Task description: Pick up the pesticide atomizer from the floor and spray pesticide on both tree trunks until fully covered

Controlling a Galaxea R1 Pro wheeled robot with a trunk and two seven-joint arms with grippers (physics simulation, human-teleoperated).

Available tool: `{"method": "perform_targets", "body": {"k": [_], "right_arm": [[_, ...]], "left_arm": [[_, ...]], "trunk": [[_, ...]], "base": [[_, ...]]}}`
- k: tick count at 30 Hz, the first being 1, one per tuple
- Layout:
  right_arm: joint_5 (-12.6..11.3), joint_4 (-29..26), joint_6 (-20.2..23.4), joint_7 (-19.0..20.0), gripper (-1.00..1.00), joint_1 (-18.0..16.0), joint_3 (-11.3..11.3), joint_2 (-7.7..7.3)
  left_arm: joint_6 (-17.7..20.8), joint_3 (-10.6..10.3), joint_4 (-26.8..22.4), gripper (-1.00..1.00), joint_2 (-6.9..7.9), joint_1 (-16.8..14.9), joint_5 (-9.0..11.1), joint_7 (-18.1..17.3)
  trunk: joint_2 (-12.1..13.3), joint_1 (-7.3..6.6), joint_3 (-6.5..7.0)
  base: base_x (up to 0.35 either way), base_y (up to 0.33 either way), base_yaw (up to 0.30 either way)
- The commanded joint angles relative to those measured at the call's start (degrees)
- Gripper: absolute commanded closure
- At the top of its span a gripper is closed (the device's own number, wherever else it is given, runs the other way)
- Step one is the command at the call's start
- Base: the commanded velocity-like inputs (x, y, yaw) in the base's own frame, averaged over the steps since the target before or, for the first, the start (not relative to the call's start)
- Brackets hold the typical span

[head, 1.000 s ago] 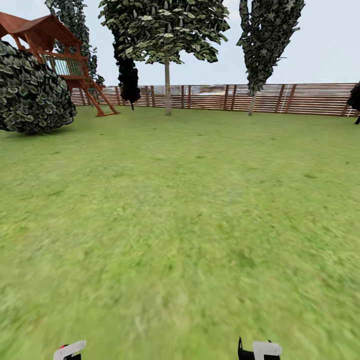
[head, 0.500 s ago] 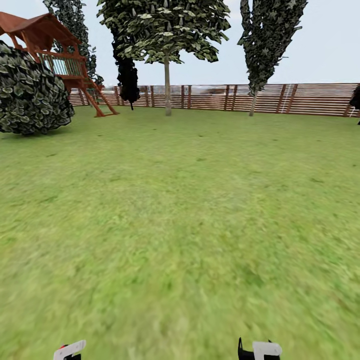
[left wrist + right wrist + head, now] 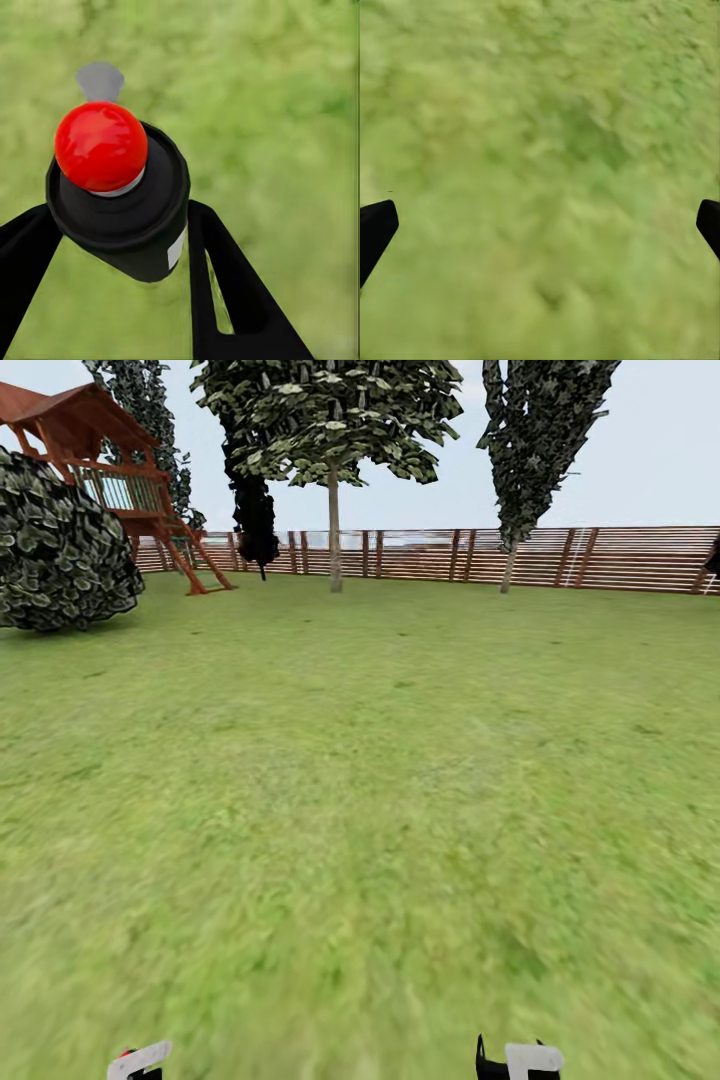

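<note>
My left gripper (image 3: 112,229) is shut on the pesticide atomizer (image 3: 120,202), a dark bottle with a round red top (image 3: 100,146), held above grass. My right gripper (image 3: 540,225) is open over bare lawn, its black fingertips (image 3: 375,229) far apart with nothing between them. In the head view the white ends of the left arm (image 3: 140,1059) and the right arm (image 3: 532,1057) show at the bottom edge. Far ahead by the fence stands a tree (image 3: 330,420) with blocky green leaves and a straight pale trunk (image 3: 335,535).
Green lawn (image 3: 380,790) stretches to a brown slat fence (image 3: 600,558). A big round bush (image 3: 60,550) and a red wooden play tower (image 3: 110,460) stand at the far left. Dark narrow trees (image 3: 535,440) rise along the fence.
The whole head view has shifted slightly, with the bush and play tower sliding left, so the camera moved. Both arms hold the same pose.
</note>
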Motion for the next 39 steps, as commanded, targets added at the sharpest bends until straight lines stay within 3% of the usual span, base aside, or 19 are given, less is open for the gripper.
{"method": "perform_targets", "body": {"k": [1,39], "right_arm": [[0.64,0.04,-0.06,-0.37,-1.0,-0.03,-0.35,0.01],[0.64,0.04,-0.06,-0.38,-1.0,-0.03,-0.34,0.01]], "left_arm": [[-0.22,0.42,0.07,1.0,0.01,-0.05,-0.6,0.13],[-0.14,0.42,0.12,1.0,0.01,-0.05,-0.6,0.13]], "trunk": [[-0.02,0.03,-0.05],[-0.02,0.03,-0.05]], "base": [[0.338,0.0,0.0],[0.338,0.0,0.0]]}}
